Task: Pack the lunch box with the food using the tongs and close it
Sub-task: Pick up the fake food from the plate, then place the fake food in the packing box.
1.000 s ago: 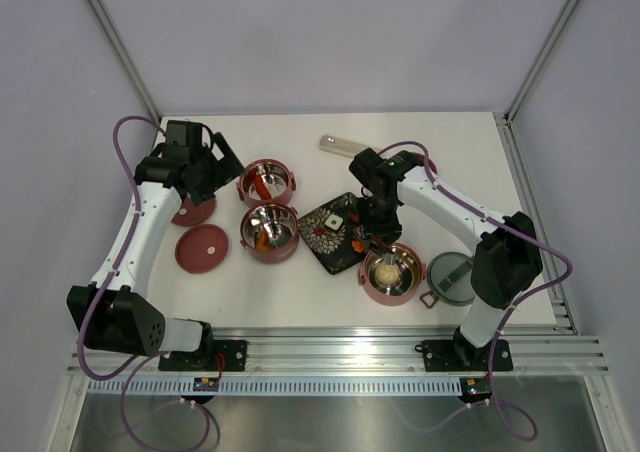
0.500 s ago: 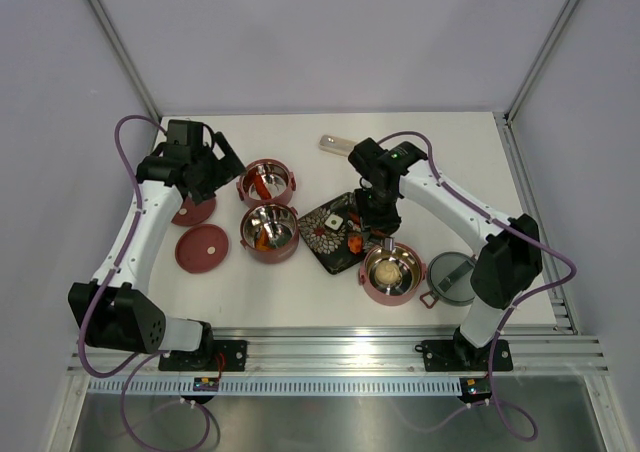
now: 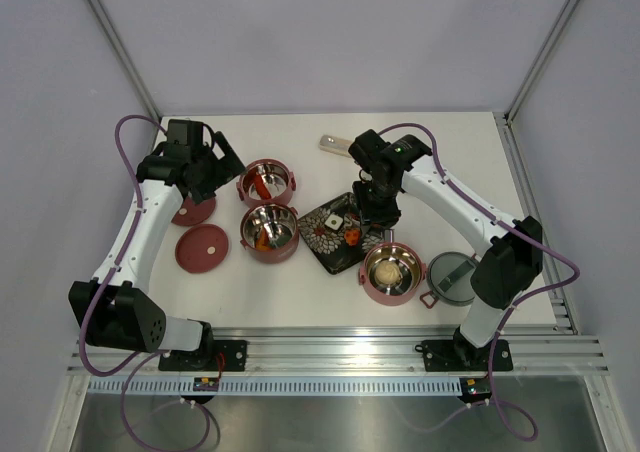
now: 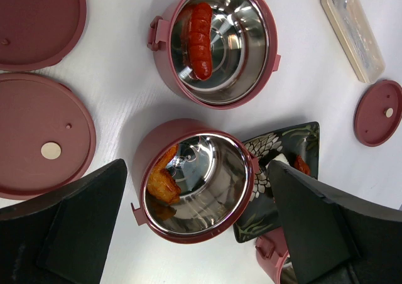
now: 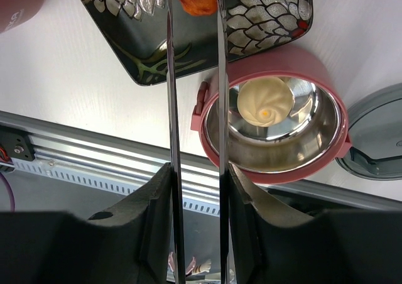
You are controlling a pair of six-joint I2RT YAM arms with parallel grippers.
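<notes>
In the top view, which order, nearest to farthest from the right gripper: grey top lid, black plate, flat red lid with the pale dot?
1. black plate, just left of the right gripper.
2. grey top lid, right side, beyond a bowl.
3. flat red lid with the pale dot, far left.

No legible text, label or number anywhere
</notes>
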